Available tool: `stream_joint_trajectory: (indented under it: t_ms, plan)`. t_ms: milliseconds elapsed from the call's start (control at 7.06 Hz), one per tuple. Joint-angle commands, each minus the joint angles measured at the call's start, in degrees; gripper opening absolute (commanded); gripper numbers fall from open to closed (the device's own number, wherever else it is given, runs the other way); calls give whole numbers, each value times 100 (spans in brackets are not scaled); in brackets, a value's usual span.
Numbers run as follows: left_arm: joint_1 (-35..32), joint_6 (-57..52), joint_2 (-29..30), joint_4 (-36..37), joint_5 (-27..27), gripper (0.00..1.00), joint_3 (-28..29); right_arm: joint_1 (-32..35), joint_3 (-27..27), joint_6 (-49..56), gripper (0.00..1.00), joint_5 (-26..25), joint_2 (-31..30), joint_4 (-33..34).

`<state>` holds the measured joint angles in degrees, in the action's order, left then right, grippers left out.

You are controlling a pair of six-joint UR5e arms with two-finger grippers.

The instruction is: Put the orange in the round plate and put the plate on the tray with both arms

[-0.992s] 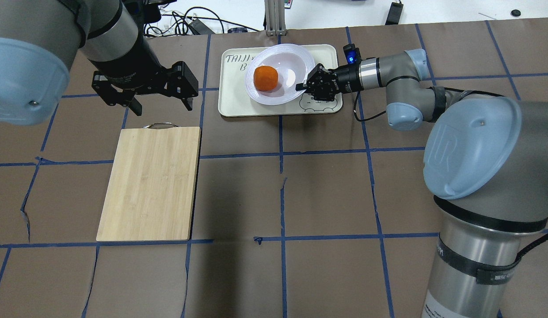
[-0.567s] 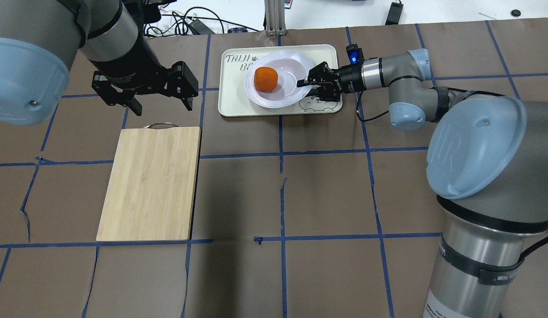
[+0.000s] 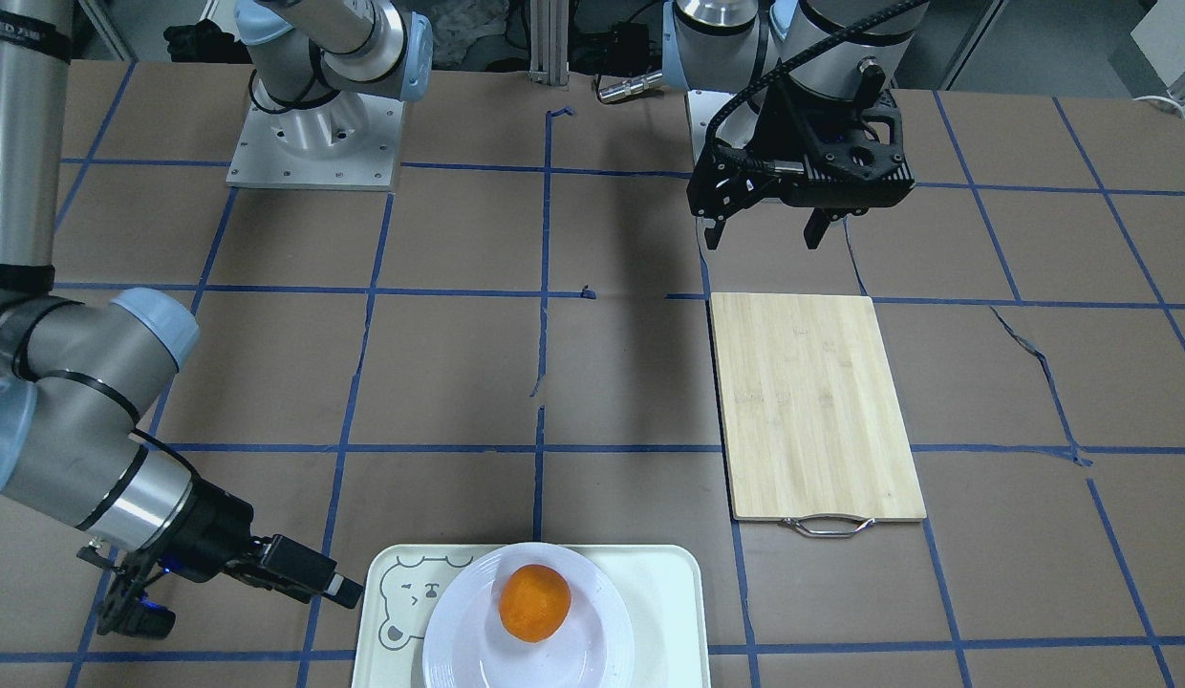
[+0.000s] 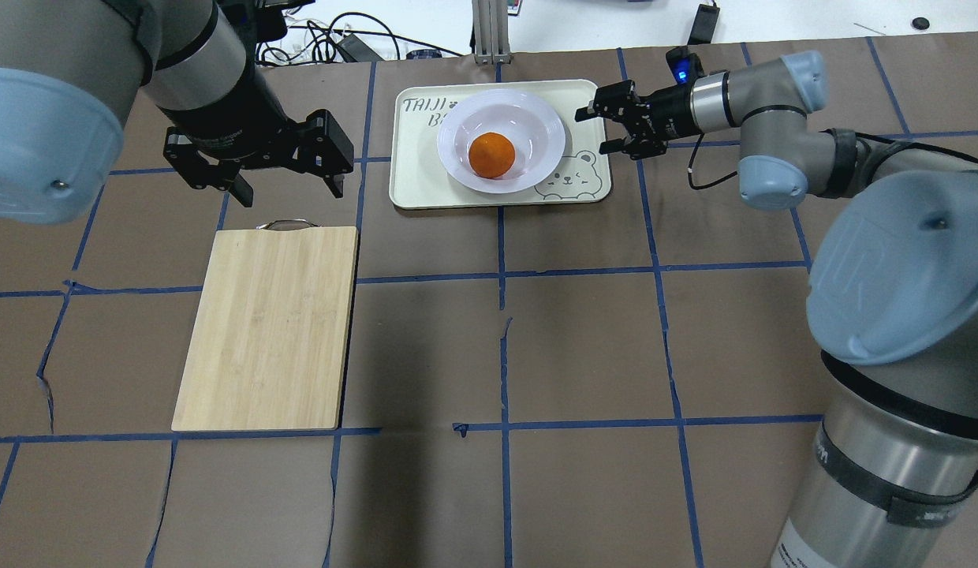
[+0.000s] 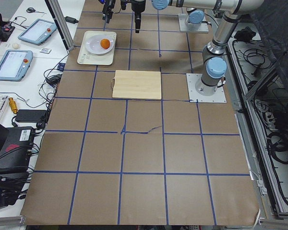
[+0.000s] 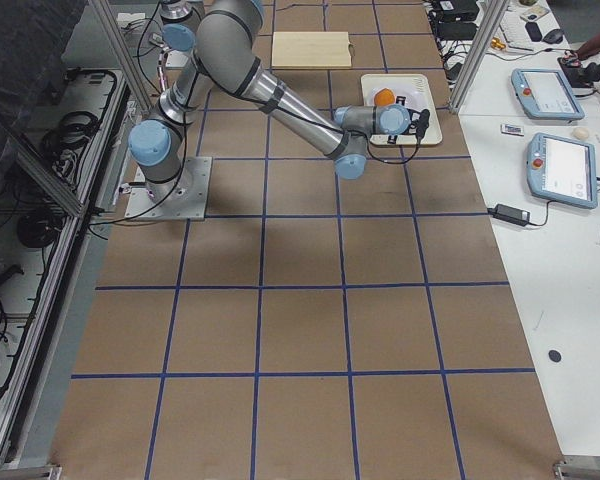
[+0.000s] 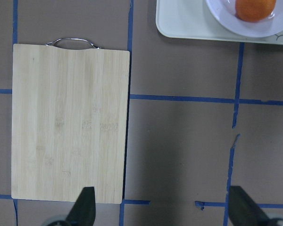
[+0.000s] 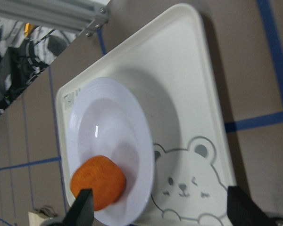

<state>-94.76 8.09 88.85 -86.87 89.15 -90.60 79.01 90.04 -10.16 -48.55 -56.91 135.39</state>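
The orange (image 4: 491,155) lies in the sunken centre of the round plate (image 4: 548,130), which rests flat on the tray (image 4: 414,177) at the table's far middle. My right gripper (image 4: 590,132) is open just off the tray's right edge, apart from the plate and holding nothing. In its wrist view the orange (image 8: 98,182), plate (image 8: 108,141) and tray (image 8: 188,94) lie ahead of the spread fingertips. My left gripper (image 4: 290,193) hangs open and empty left of the tray, above the board's handle. Its wrist view catches the orange (image 7: 254,8) at the top edge.
A bamboo cutting board (image 4: 268,327) with a metal handle (image 4: 285,224) lies left of centre. Cables and an aluminium post (image 4: 489,31) line the far edge. Torn seams mark the brown paper cover (image 4: 505,331). Tablets (image 6: 555,95) sit on a side bench.
My right gripper let go of the plate's rim, opened and drew back to the right. The plate dropped from tilted to flat and the orange rolled to its centre. The left arm stayed still.
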Motion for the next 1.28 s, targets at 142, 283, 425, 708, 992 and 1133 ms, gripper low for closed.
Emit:
stream_joint_trajectory:
  t_ms: [142, 283, 425, 708, 992, 1133]
  plan:
    - [2, 0, 0, 3, -12, 100, 7, 525, -248, 155, 100, -2476, -2029, -2757]
    - [2, 0, 0, 3, -12, 100, 7, 963, -502, 155, 100, -3380, -2339, -3399]
    - [2, 0, 0, 12, -12, 100, 7, 1342, -705, 138, 100, -4006, -2464, -3945]
    - [2, 0, 0, 3, -12, 100, 7, 1451, -751, 32, 100, -4083, -2885, -4817]
    - [2, 0, 0, 12, -29, 100, 7, 1364, -707, 137, 100, -4040, -2826, -4847]
    - [2, 0, 0, 12, -12, 100, 7, 1363, -698, 138, 100, -4030, -2851, -4838]
